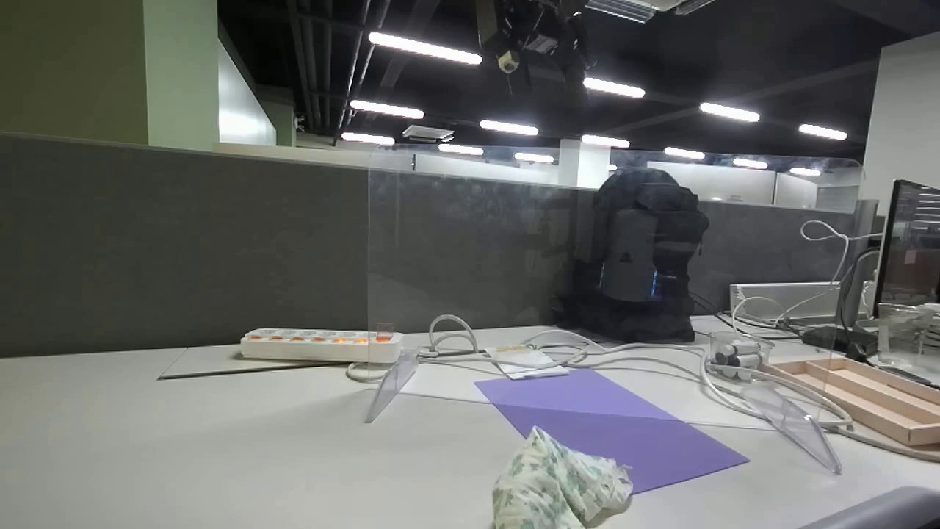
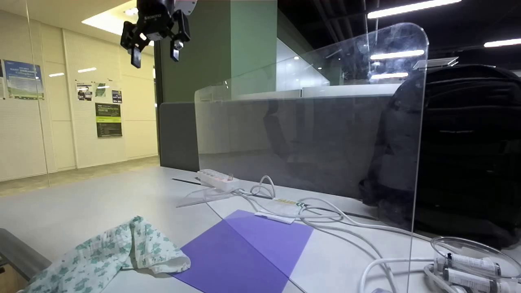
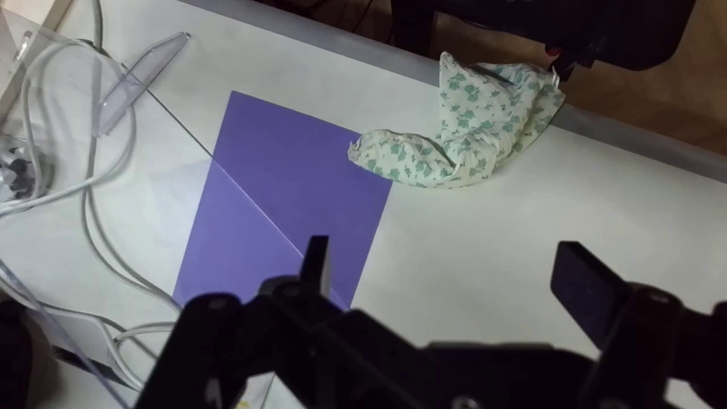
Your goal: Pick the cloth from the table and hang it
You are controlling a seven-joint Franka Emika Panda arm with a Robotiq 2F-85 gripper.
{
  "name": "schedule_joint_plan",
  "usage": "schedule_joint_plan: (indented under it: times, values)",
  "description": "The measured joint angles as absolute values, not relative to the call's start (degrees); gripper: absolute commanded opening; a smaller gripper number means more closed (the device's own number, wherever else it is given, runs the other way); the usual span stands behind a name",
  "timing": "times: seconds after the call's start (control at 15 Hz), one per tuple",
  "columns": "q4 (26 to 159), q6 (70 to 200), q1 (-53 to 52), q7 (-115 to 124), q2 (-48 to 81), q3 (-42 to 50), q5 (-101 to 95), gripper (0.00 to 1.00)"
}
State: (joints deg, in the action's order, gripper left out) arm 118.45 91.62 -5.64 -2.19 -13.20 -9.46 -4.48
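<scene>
The cloth, pale cream with a green floral print, lies crumpled on the light grey-white table (image 1: pixel 220 448). It shows in both exterior views (image 1: pixel 554 485) (image 2: pixel 101 252) and in the wrist view (image 3: pixel 483 130). One end overlaps a corner of the purple sheet (image 3: pixel 289 153); the other end reaches over the table's edge. My gripper (image 2: pixel 155 59) is high above the table in an exterior view, fingers pointing down. In the wrist view its fingers (image 3: pixel 443 244) are wide apart with nothing between them. The cloth is apart from the gripper, beyond the fingertips in that view.
A clear upright panel (image 1: pixel 470 250) on clear feet stands across the table and the purple sheet. Behind it are a power strip (image 1: pixel 322 345), loose white cables (image 2: pixel 350 228) and a black backpack (image 1: pixel 639 250). A wooden tray (image 1: pixel 866 397) and a monitor (image 1: pixel 910 250) stand at one side.
</scene>
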Motion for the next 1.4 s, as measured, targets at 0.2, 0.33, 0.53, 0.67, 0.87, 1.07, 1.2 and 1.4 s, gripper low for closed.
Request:
schedule_joint_plan:
  times: [0.2,0.33,0.53,0.67,0.87,1.07,1.2,1.4]
  values:
    - [121.9,93.3,-7.4,-2.1,-13.0,-10.7,-4.2,1.00]
    - [124.8,95.3,-9.2,-2.1,-13.3,-11.9,-3.7,1.00]
    - [130.3,101.4,-11.6,-1.0,-14.5,-14.2,-4.1,1.00]
    - [135.4,108.6,-12.6,1.1,-15.7,-15.9,-7.3,1.00]
    - [141.6,115.4,-12.7,4.0,-16.3,-16.7,-10.0,1.00]
    - [141.3,115.3,-12.7,3.7,-16.2,-16.7,-10.0,1.00]
    - [141.1,115.3,-12.7,3.7,-16.2,-16.6,-10.0,1.00]
    - [141.1,115.3,-12.7,3.7,-16.2,-16.6,-10.0,1.00]
